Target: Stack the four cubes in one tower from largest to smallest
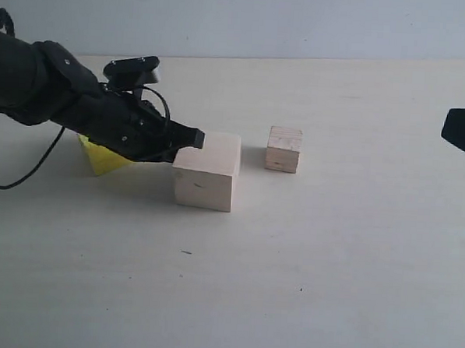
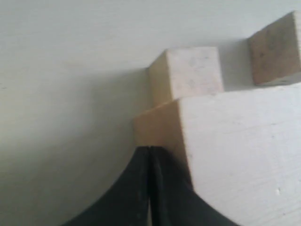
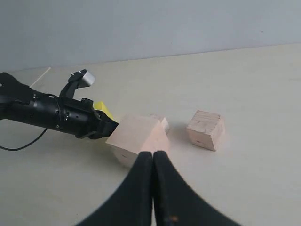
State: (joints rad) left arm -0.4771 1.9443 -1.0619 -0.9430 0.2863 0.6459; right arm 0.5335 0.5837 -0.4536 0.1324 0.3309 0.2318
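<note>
My left gripper (image 2: 149, 155) has its fingers pressed together with nothing between them, and the closed tip sits right against the near edge of the large pale wood cube (image 1: 208, 171), touching or all but touching its upper corner; to me it reads more as a nudge than a grasp. My right gripper (image 3: 153, 157) is likewise closed and empty, held well off to the right of the work area, where the exterior camera catches only a dark tip at the frame edge.

Just behind the large cube, mostly hidden from the exterior camera, stands a small pale wood cube (image 2: 188, 75), close to the big one; whether they touch I cannot tell. A second small wood cube (image 1: 284, 149) stands apart to the right of the large one. The bright yellow cube (image 1: 101, 158) lies behind my left arm, only a corner showing, and it looks tilted, though the arm hides too much to be sure.

As I judge it, the tower is not begun: all four cubes rest on the table (image 1: 328, 288), none on another. The base still needs settling, then yellow, then the two small ones in order of size.
</note>
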